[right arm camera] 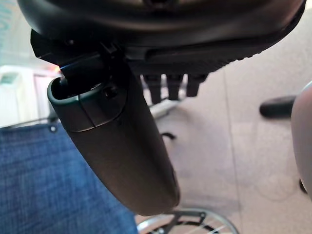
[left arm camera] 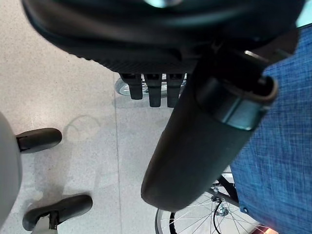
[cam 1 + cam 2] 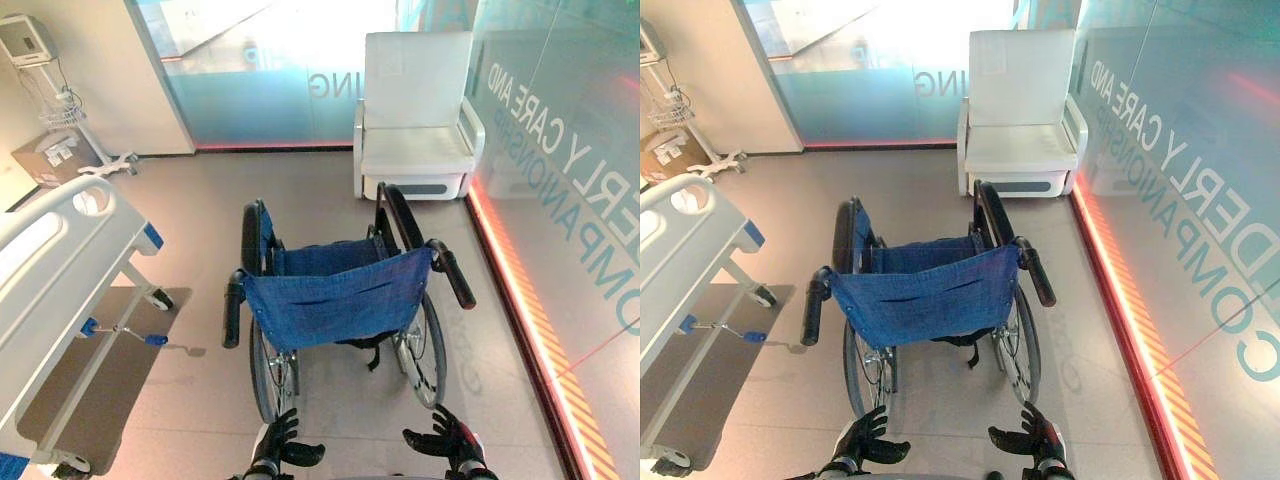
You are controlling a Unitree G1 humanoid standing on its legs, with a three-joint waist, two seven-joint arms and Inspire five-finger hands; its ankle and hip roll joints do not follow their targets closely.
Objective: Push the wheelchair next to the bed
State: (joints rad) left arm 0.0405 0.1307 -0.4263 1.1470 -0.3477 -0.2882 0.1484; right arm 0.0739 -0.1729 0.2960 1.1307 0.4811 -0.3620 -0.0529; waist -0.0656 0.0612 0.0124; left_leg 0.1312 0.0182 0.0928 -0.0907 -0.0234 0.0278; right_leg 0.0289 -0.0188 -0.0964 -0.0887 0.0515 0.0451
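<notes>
We see our left hand and right hand with fingers spread, behind the blue wheelchair, touching nothing. The bed stands left; a white armchair ahead; lettered glass wall right.

Two matte black, many-fingered robot hands, left hand and right hand with glossy jointed plastic segments, pale grey cuffs at the wrists, ribbed black palm casing up close, smooth tapered black thumb shell
</notes>
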